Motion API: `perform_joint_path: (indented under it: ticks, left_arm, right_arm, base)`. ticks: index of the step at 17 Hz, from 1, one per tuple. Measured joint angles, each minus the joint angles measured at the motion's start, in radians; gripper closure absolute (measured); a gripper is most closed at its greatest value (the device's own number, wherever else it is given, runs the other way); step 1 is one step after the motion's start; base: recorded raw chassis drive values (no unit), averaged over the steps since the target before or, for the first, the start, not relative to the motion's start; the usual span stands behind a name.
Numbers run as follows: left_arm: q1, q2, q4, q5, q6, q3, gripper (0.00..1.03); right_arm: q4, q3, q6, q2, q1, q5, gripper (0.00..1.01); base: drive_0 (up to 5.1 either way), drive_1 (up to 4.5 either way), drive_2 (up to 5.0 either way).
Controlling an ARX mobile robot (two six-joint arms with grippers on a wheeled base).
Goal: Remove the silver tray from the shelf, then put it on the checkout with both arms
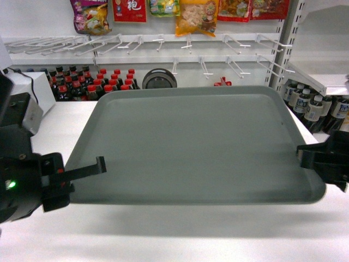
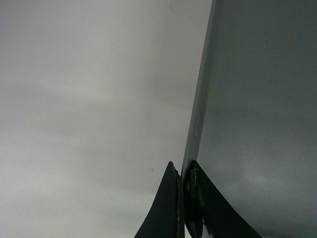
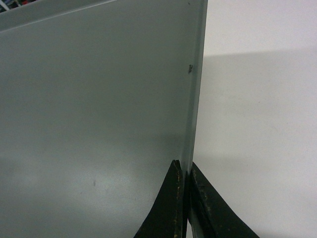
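Checkout (image 1: 180,234) under silver tray (image 1: 196,144); wrist cams: jaws pinch rims.

Head: looks forward and down over the tray (image 1: 196,144).
Wrists: each close along a tray edge.
Shared: tray.

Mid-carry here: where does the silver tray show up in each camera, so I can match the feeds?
Head: silver tray fills the centre, above the white checkout.
Left wrist: tray on the right half, rim pinched by the left gripper.
Right wrist: tray on the left, rim in the right gripper.
Shared landmark: the white countertop.
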Motion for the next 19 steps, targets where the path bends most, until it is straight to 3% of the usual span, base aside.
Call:
perform_joint_path:
  ticks: [2, 4, 5, 6, 7, 8, 9, 10, 12, 13, 14, 19]
  left_arm:
    - [0.035, 0.196, 0.033, 0.041, 0.041, 0.132, 1.00]
    - [0.036, 0.334, 0.040, 0.048, 0.070, 0.229, 1.00]
    - [0.029, 0.419, 0.023, 0.054, 0.071, 0.285, 1.00]
    - [-0.009, 0.489, -0.001, 0.029, 0.031, 0.330, 1.00]
    - [-0.018, 0.439, 0.050, 0.036, 0.033, 0.273, 0.67]
    - [-0.003, 0.178, 0.097, -0.047, 0.097, 0.161, 0.40]
    - [-0.001, 0.161, 0.135, -0.048, 0.117, 0.154, 0.39]
    - [0.007, 0.134, 0.267, -0.037, 0.143, 0.126, 0.42]
    - [0.013, 0.106, 0.385, -0.017, 0.162, 0.102, 0.45]
    - [0.024, 0.083, 0.464, -0.002, 0.203, 0.086, 0.49]
    - [0.030, 0.070, 0.502, 0.006, 0.210, 0.074, 0.51]
    - [0.075, 0.005, 0.777, 0.047, 0.338, -0.073, 0.67]
  right_arm:
    - [0.016, 0.125, 0.007, 0.169, 0.013, 0.044, 0.98]
    - [0.006, 0.222, 0.006, 0.303, 0.018, 0.086, 0.98]
    - [-0.019, 0.286, -0.003, 0.401, 0.019, 0.124, 0.98]
    - [-0.018, 0.341, -0.033, 0.494, 0.016, 0.179, 0.96]
    - [0.030, 0.259, -0.034, 0.444, -0.014, 0.170, 0.61]
    - [0.354, 0.191, -0.082, 0.396, -0.037, 0.266, 0.55]
    - [0.367, 0.188, -0.086, 0.396, -0.038, 0.273, 0.56]
    - [0.413, 0.168, -0.101, 0.396, -0.040, 0.292, 0.59]
    - [0.454, 0.138, -0.121, 0.396, -0.042, 0.300, 0.63]
    - [0.492, 0.102, -0.135, 0.395, -0.042, 0.301, 0.67]
    - [0.507, 0.083, -0.140, 0.394, -0.042, 0.300, 0.69]
    - [0.556, -0.079, -0.177, 0.346, -0.043, 0.298, 0.85]
  base:
    - [0.0, 0.00, 0.0]
    - [0.0, 0.00, 0.0]
    - [0.0, 0.00, 0.0]
    - [0.0, 0.00, 0.0]
    - [0.0, 0.00, 0.0]
    - [0.0, 0.00, 0.0]
    - [0.0, 0.00, 0.0]
    - [0.0, 0.00, 0.0]
    - [0.0, 0.00, 0.0]
    - [0.0, 0.00, 0.0]
    - [0.0, 0.00, 0.0]
    - [0.0, 0.00, 0.0]
